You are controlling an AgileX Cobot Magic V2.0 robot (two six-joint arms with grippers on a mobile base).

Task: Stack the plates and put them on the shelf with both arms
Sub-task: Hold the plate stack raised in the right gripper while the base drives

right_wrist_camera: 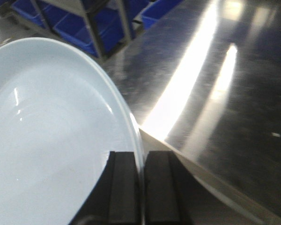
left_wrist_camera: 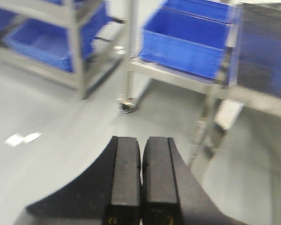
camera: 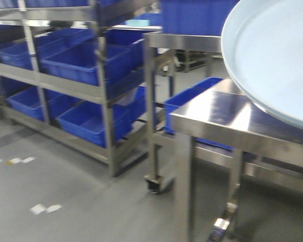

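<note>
A large pale bluish-white plate [camera: 272, 55] hangs tilted at the upper right of the front view, over the corner of a steel table [camera: 217, 113]. In the right wrist view the plate [right_wrist_camera: 51, 131] fills the left half. My right gripper [right_wrist_camera: 142, 159] is shut on its rim, one finger inside the plate and one outside. A pale band runs beside the outer finger; I cannot tell what it is. My left gripper [left_wrist_camera: 141, 145] is shut with nothing between its fingers, above the grey floor. Neither arm shows in the front view.
A steel shelving rack [camera: 106, 101] with several blue bins [camera: 81, 63] stands at the left. A wheeled steel trolley [camera: 156, 184] holding a blue bin [left_wrist_camera: 187, 42] is between rack and table. The shiny table top [right_wrist_camera: 215, 70] lies under the plate. White tape marks [camera: 45, 208] dot the floor.
</note>
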